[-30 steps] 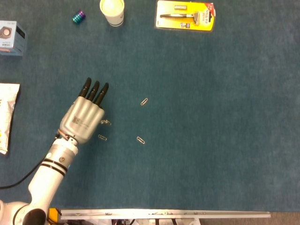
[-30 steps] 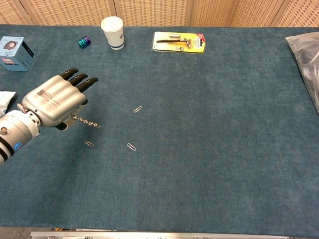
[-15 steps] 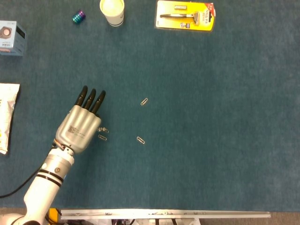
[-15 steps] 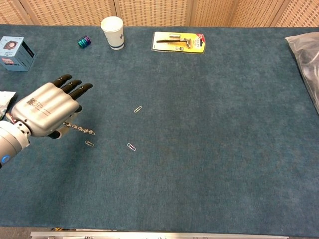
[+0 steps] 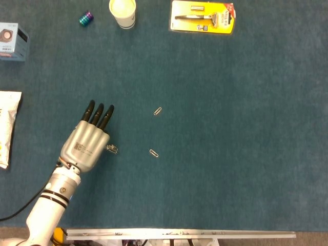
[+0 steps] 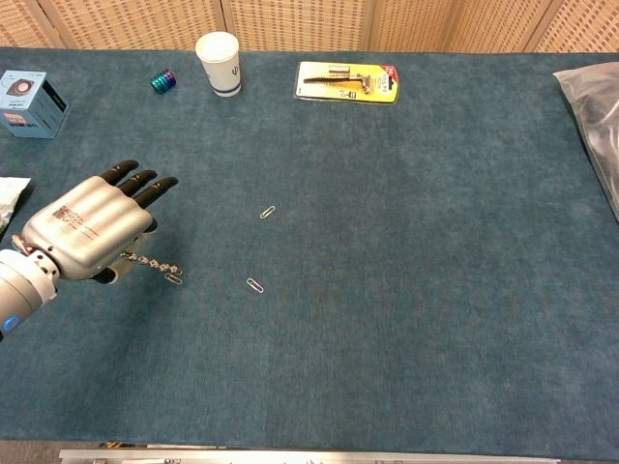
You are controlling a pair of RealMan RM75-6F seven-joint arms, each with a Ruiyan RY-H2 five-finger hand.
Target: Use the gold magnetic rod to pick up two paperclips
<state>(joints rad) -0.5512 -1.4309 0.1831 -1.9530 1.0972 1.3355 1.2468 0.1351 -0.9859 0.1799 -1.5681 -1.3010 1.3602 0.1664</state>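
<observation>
My left hand [image 5: 88, 141] [image 6: 95, 226] hovers low over the teal table at the left and holds the gold magnetic rod [image 6: 150, 262], a thin beaded stick poking out to the right from under the palm. The rod's tip [image 5: 111, 149] meets one paperclip [image 6: 173, 278]; whether the clip hangs on it or lies on the cloth, I cannot tell. Two more paperclips lie loose to the right: one near [image 5: 154, 153] [image 6: 254, 285], one farther back [image 5: 157, 110] [image 6: 267, 212]. My right hand is in neither view.
Along the far edge stand a paper cup [image 5: 123, 11], a yellow razor pack [image 5: 203, 16], a small purple-green spool [image 5: 86, 18] and a blue box [image 5: 11, 41]. A white packet [image 5: 7, 128] lies at the left edge. A clear plastic bag [image 6: 595, 106] sits at the far right.
My left hand has drawn back toward me, bringing the rod's tip from just beyond the near-left paperclip onto it. The other two paperclips have not moved.
</observation>
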